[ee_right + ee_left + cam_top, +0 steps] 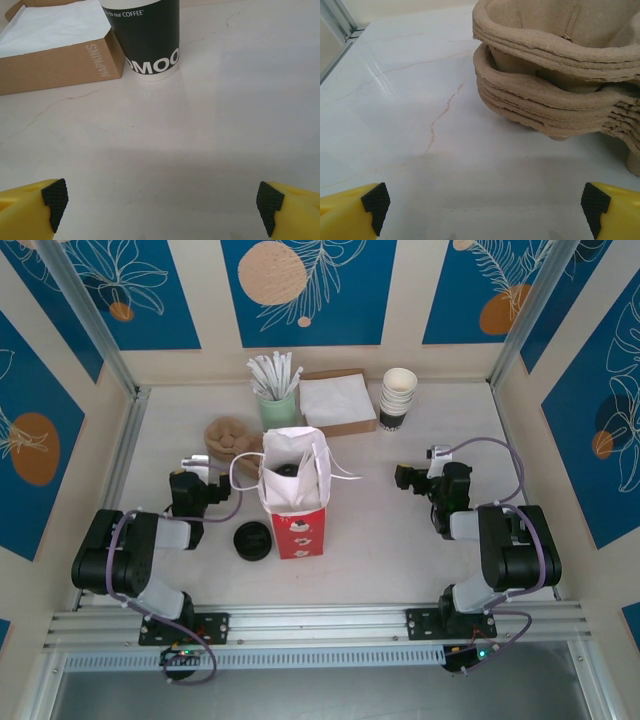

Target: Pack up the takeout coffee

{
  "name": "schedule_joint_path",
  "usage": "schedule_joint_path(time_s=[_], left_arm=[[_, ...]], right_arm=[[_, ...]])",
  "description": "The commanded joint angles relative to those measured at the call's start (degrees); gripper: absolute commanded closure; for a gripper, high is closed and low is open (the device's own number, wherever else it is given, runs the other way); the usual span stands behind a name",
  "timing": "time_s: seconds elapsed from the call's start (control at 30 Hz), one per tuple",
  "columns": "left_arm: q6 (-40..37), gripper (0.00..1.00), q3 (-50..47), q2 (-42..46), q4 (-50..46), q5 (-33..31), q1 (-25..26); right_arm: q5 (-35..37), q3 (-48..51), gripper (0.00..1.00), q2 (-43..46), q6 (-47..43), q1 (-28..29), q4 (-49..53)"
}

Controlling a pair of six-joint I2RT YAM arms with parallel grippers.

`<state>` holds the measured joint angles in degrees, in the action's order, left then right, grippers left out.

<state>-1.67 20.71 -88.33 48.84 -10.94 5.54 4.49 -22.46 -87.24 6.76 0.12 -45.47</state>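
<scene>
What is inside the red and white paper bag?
Through the open top of the paper bag a round black lid shows, likely the takeout coffee. The bag walls cover everything below it, so the cup body cannot be seen.

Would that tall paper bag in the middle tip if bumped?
Probably quite easily: the paper bag stands tall on a narrow base. Its thin walls would likely crumple rather than resist. It probably slides lightly on the smooth table.
</scene>
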Motion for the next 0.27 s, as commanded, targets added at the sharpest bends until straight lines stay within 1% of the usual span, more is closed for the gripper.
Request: schedule_joint_path(time_s=[0.0,0.23], left_arm=[[-0.5,0.01,1.1,0.2,1.4,1.2,0.3],[-0.4,0.01,1.2,0.3,0.9,2.2,-0.1]], right_arm=[[-0.9,-1.2,0.01,-0.1,-1.2,-0.3,-1.2],[-0.9,-1.2,0.01,0.0,-1.1,-0.3,-1.2]])
